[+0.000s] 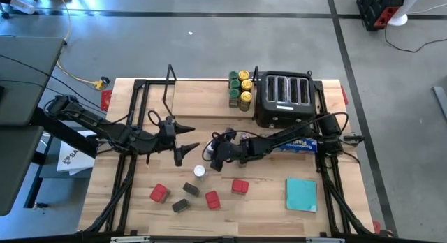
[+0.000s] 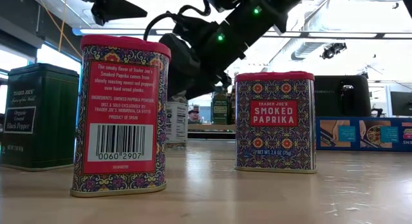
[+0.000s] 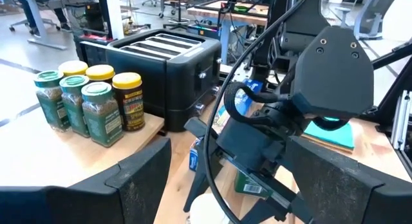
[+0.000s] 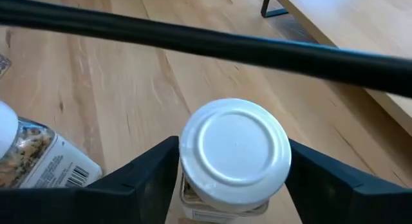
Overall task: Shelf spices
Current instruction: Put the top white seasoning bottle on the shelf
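Note:
A white-lidded spice jar (image 4: 235, 153) sits between the fingers of my right gripper (image 1: 216, 156), which is shut on it near the table's middle. A second white-lidded jar (image 1: 200, 172) stands on the table just beside it. My left gripper (image 1: 184, 142) hovers open to the left of both and touches nothing. Three red tins (image 1: 212, 200) and two dark tins (image 1: 191, 190) stand on the near part of the table. Several yellow- and green-lidded jars (image 1: 241, 88) stand on the light-wood shelf (image 1: 202, 96). My right gripper pinches the white-lidded jar at its lid and neck (image 4: 187, 176), one finger (image 4: 145, 182) on each side. The fingers come from above, slanting from the table's right. The jar stays upright. Whether its base is off the table I cannot tell.
A black four-slot toaster (image 1: 283, 96) stands at the shelf's right end. A long blue box (image 1: 300, 144) lies under my right arm, and a flat teal square (image 1: 302, 194) lies near the right near corner. Black wire uprights (image 1: 170, 79) rise at the shelf's left.

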Tool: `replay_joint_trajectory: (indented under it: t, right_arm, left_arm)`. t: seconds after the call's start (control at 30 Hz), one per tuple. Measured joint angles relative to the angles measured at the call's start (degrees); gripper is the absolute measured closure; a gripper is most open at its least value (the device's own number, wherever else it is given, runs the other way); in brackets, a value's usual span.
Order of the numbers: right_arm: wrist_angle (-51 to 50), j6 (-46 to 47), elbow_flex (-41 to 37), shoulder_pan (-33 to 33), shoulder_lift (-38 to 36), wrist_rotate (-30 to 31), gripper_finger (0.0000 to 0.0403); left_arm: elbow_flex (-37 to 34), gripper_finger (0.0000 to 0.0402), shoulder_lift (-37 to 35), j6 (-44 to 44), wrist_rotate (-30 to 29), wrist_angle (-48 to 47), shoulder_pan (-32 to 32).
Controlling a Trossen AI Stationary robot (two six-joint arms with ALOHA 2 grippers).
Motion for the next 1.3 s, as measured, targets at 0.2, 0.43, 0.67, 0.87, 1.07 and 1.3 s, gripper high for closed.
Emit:
replay_joint_trajectory:
  t: [0.2, 0.43, 0.67, 0.87, 1.07, 1.3]
  right_arm:
    - [-2.2, -4.5, 0.0, 0.0, -1.0, -1.7, 0.0211]
    - [-1.4, -16.0, -0.1, -4.3, -1.8, -22.1, 0.0221]
    - [-1.6, -16.6, -0.3, -7.8, -1.9, -23.7, 0.0185]
    - [-1.7, -16.7, -0.3, -9.1, -1.9, -25.1, 0.0152]
    - [-1.8, -18.3, -0.1, -9.2, -2.1, -25.4, 0.0148]
    - [-1.6, -18.8, 2.3, -8.9, -5.1, -24.0, 0.0147]
  left_arm:
    - [0.0, 0.0098, 0.0, -0.4, 0.0, -1.0, 0.0]
    - [0.0, 0.0098, 0.0, -0.4, -0.1, -0.9, 0.0]
    - [0.0, 0.0098, 0.0, -0.4, -0.1, -0.9, 0.0]
    - [0.0, 0.0098, 0.0, -0.4, 0.3, -0.9, 0.0]
    - [0.0, 0.0098, 0.0, -0.6, 0.4, -0.9, 0.0]
    - [0.0, 0.0098, 0.0, -0.4, 0.5, -1.4, 0.0]
